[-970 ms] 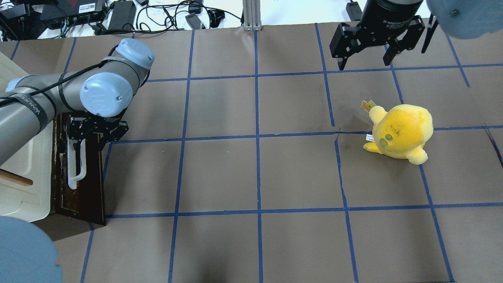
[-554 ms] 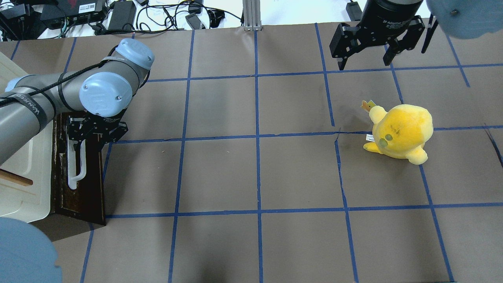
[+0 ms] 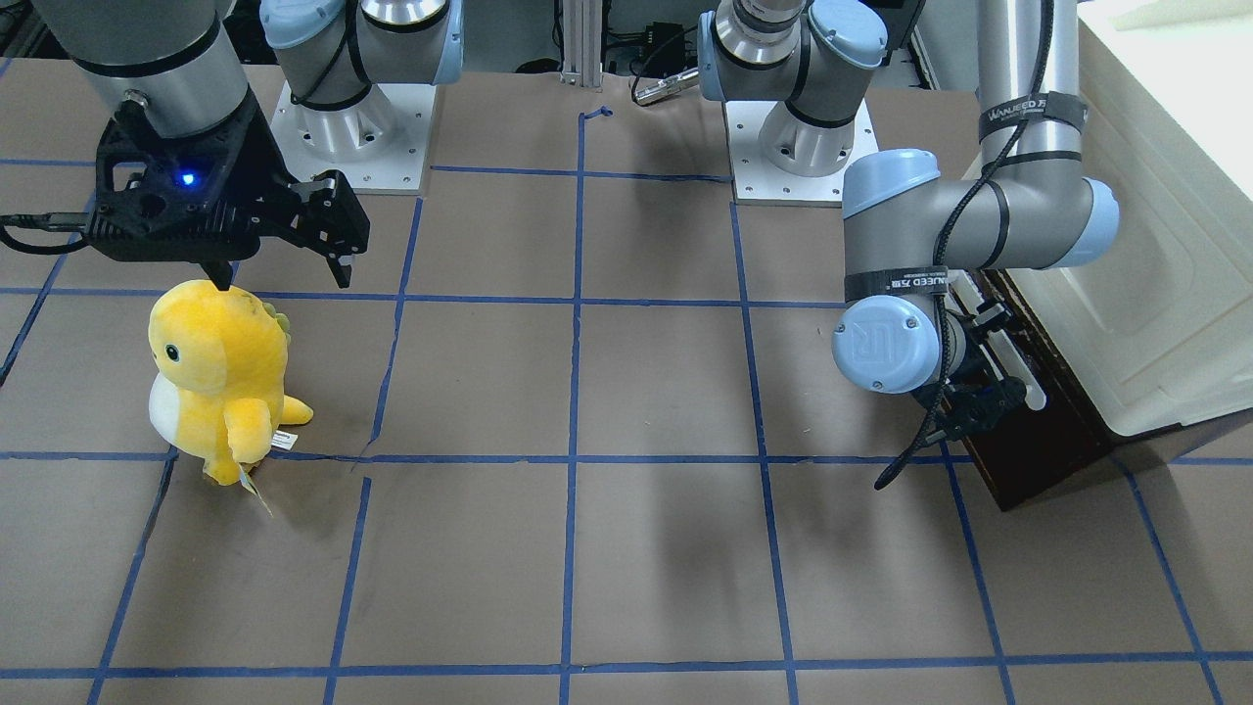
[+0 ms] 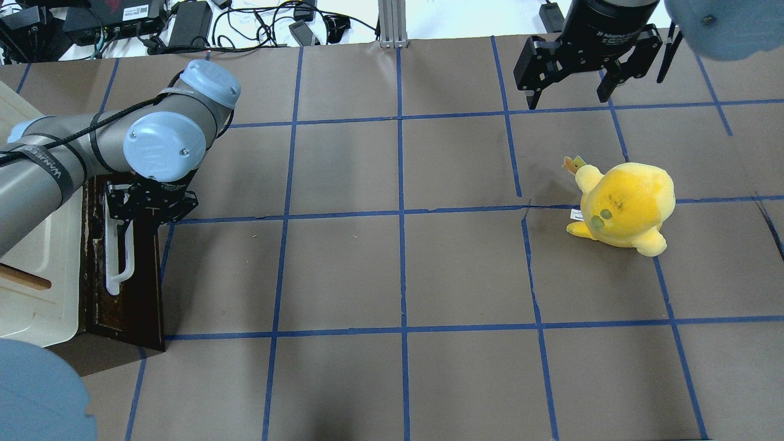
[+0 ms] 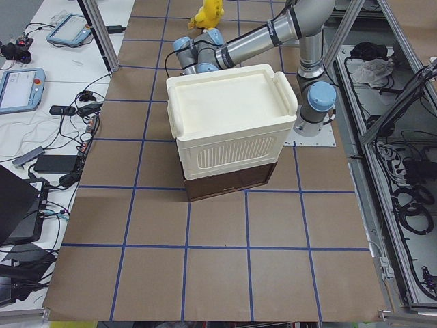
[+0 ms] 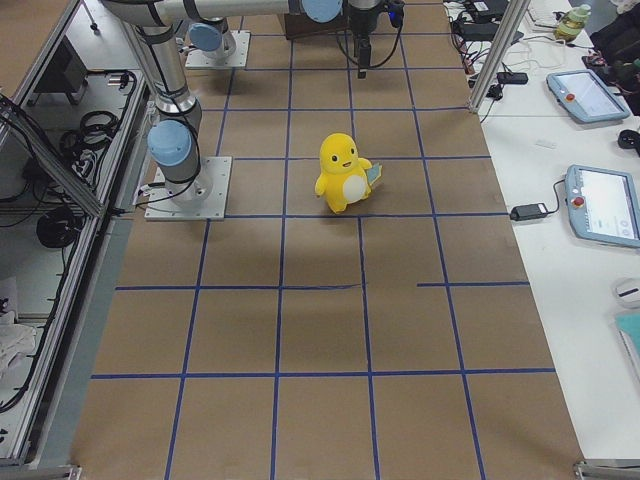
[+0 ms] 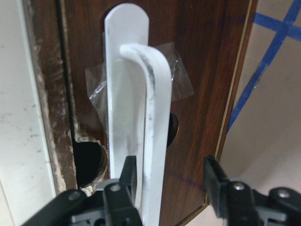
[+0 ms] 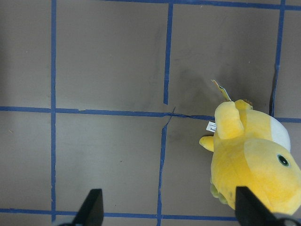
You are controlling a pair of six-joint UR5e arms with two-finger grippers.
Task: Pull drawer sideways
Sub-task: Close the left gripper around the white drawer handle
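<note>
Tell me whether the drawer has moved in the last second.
No. In the overhead view the drawer still meets the blue tape line at the same spot.

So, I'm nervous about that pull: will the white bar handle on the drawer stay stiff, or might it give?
The white bar handle looks like rigid moulded plastic, so it probably won't bend. Clear tape across its mount and chipped wood beside it suggest a loose fixing; it may wobble. The left gripper, jaws open around it, should pull gently.
</note>
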